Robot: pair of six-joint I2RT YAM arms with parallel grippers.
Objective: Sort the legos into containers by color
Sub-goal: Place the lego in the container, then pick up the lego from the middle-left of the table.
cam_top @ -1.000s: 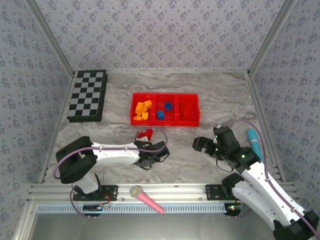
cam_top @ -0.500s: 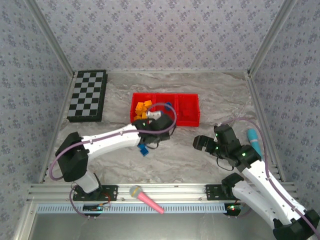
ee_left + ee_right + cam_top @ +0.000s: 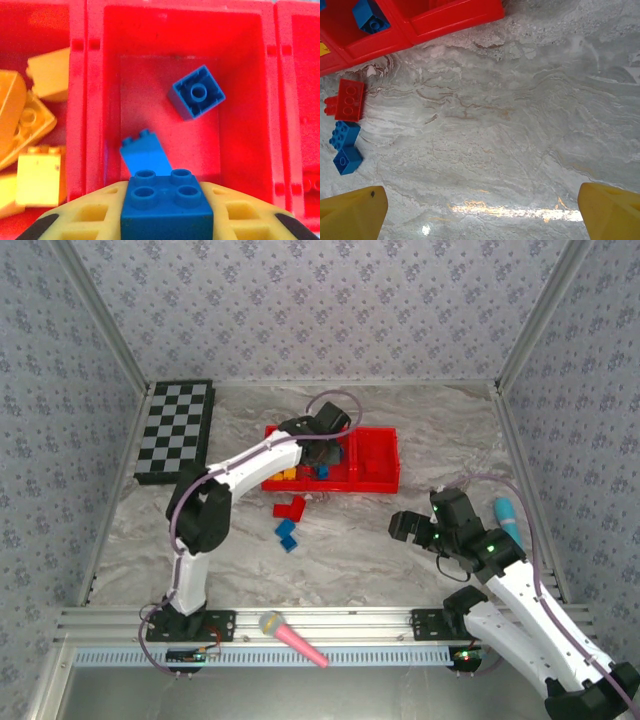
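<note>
Legos (image 3: 349,100) lie partly sorted: orange-yellow bricks (image 3: 35,115) in the left compartment of the tray (image 3: 330,486), two blue bricks (image 3: 198,92) in the middle one, while two red bricks (image 3: 291,507) and two loose blue bricks (image 3: 287,533) lie on the table (image 3: 400,570) just below the tray at frame centre. The left gripper (image 3: 167,212) clamps a blue four-stud brick (image 3: 167,197) over the middle compartment. The right gripper (image 3: 405,527), lower right in the top view, stands wide open and empty.

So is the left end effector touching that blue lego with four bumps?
Touching. The left wrist view shows the blue lego pinched between the yellow fingers of the left end effector, no gap either side, above the tray's middle compartment.
</note>
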